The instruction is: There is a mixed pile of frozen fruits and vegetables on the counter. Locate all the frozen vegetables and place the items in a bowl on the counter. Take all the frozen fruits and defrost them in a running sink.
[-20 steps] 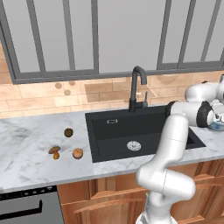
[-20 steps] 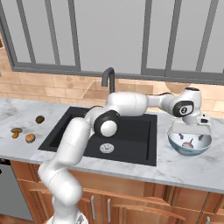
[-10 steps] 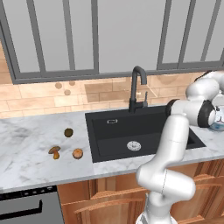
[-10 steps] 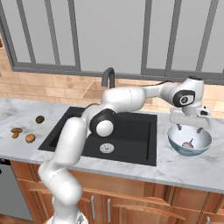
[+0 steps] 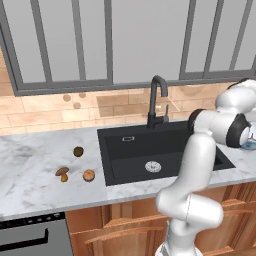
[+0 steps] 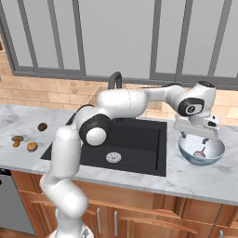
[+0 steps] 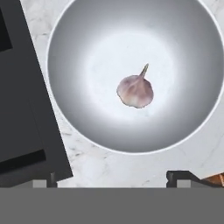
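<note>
The pale pinkish bulb lies alone at the bottom of the white bowl, which stands on the marble counter right of the black sink. My gripper hangs open and empty just above that bowl, with the bulb below it. In the hand view both fingertips stand wide apart. Left of the sink lie the brown mushroom, the orange ball and the dark olive ball. The same items appear far left: mushroom, orange ball, olive ball.
A black gooseneck faucet rises behind the basin, which has a silver drain. A brick backsplash and glass-fronted wall cabinets stand behind the counter. My arm arches over the sink from left to right. An oven front sits below the counter's left end.
My open gripper has lifted up out of the bowl. The bulb stays in the bowl, and the three items left of the sink have not moved.
</note>
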Robot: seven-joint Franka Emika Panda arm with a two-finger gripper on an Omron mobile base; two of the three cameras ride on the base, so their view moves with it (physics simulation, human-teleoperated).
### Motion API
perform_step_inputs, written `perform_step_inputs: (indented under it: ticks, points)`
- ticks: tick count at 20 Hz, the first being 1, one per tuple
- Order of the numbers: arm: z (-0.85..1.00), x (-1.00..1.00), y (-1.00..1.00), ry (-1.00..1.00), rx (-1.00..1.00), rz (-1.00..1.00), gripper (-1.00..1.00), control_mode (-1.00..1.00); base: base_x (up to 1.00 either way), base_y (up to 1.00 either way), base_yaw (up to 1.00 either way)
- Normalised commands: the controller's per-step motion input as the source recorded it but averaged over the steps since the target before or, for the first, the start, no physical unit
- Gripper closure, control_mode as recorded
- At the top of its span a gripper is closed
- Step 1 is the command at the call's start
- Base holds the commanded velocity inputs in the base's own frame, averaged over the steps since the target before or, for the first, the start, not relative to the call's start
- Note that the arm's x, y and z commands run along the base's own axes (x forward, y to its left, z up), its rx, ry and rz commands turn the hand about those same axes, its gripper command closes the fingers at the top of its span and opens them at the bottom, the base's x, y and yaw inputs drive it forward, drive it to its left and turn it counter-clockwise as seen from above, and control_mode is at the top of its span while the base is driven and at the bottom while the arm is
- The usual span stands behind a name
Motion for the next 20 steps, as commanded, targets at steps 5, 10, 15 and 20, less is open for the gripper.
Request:
perform_step_inputs:
  ticks: [5, 10, 15, 20]
  points:
    - [0.21, -0.28, 0.39, -0.09, -0.02, -0.05, -1.00, -1.00, 0.00, 0.00, 0.00]
    - [0.25, -0.15, 0.41, -0.03, -0.04, -0.04, -1.00, -1.00, 0.00, 0.00, 0.00]
    - [0.04, 0.00, 0.52, 0.01, -0.07, -0.01, -1.00, -1.00, 0.00, 0.00, 0.00]
    - [-0.04, -0.01, 0.49, 0.03, -0.04, 0.00, -1.00, -1.00, 0.00, 0.00, 0.00]
